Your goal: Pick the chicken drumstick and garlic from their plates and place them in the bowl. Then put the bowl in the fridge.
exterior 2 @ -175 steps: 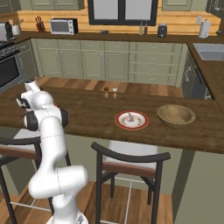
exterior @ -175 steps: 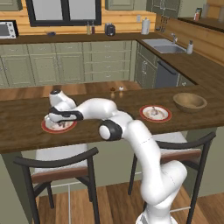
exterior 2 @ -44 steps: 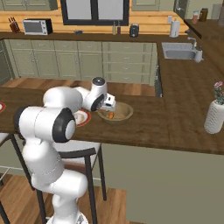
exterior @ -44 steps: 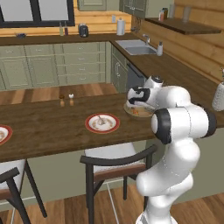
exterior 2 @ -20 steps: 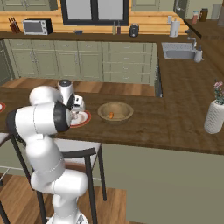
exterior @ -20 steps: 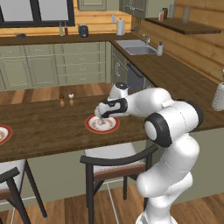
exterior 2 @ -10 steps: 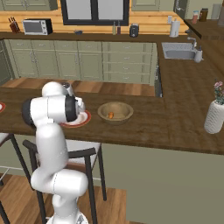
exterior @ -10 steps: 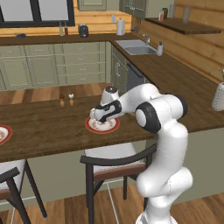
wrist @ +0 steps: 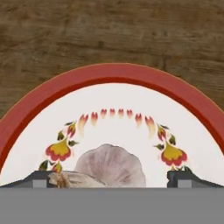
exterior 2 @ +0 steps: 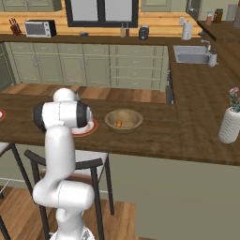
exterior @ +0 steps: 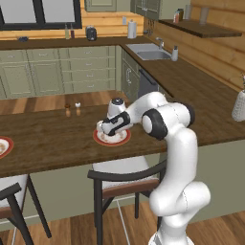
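The garlic (wrist: 111, 168), a whitish lump, lies on a white plate with a red rim (wrist: 113, 74). My gripper (wrist: 111, 179) stands open low over it, one fingertip (wrist: 37, 178) on each side of the garlic. In the left base view the gripper (exterior: 107, 132) is down on this plate (exterior: 122, 140) on the counter. The wooden bowl (exterior 2: 133, 123) stands just right of the plate (exterior 2: 90, 129), with the orange chicken drumstick (exterior 2: 119, 123) inside it. A second plate (exterior: 4, 146) sits at the far left. The fridge is out of view.
Two small shakers (exterior: 72, 109) stand behind the plate. A white vase with flowers (exterior 2: 229, 123) is at the counter's right end. Chairs (exterior: 125, 178) are tucked under the counter's near edge. A sink (exterior: 155, 50) lies on the back counter.
The arm has swung left from the bowl, leaving the drumstick in it, and the open hand has come down over the garlic's plate.
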